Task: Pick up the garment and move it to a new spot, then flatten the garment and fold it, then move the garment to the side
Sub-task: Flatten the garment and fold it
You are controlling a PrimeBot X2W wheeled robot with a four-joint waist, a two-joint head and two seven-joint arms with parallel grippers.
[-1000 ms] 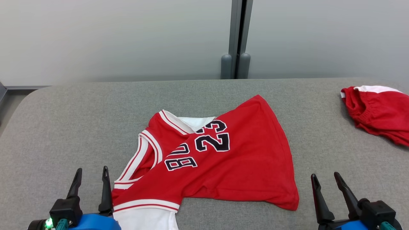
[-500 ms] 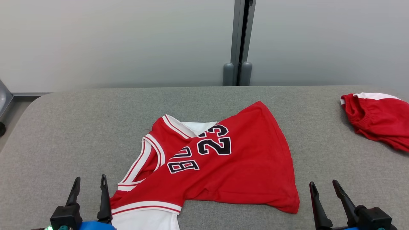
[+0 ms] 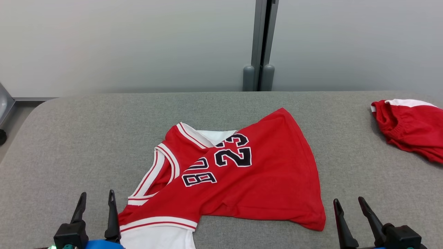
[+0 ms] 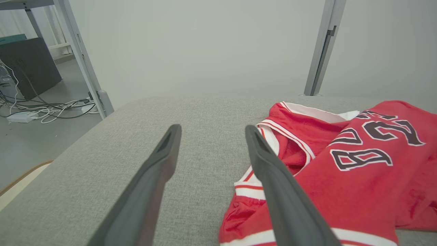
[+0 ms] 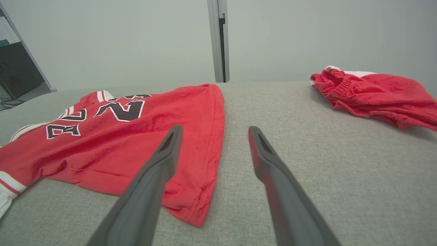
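The garment (image 3: 242,180) is a red basketball jersey with white trim and black "23" lettering, lying crumpled and partly folded over itself in the middle of the grey padded table (image 3: 86,138). It also appears in the left wrist view as the jersey (image 4: 341,171) and in the right wrist view as the jersey (image 5: 119,136). My left gripper (image 3: 97,197) hovers open just left of its striped near corner, holding nothing. My right gripper (image 3: 347,204) stands open just right of the jersey's hem corner, empty too.
A second red garment with a white band and elastic waist (image 3: 412,128) lies bunched at the table's right edge, also in the right wrist view (image 5: 375,95). A grey wall with a vertical post (image 3: 263,45) runs behind the table. Cables (image 4: 44,109) lie on the floor at left.
The whole head picture has shifted a little down and right, so the camera moved. Both grippers sit slightly lower in the picture, still open. The jersey lies as before.
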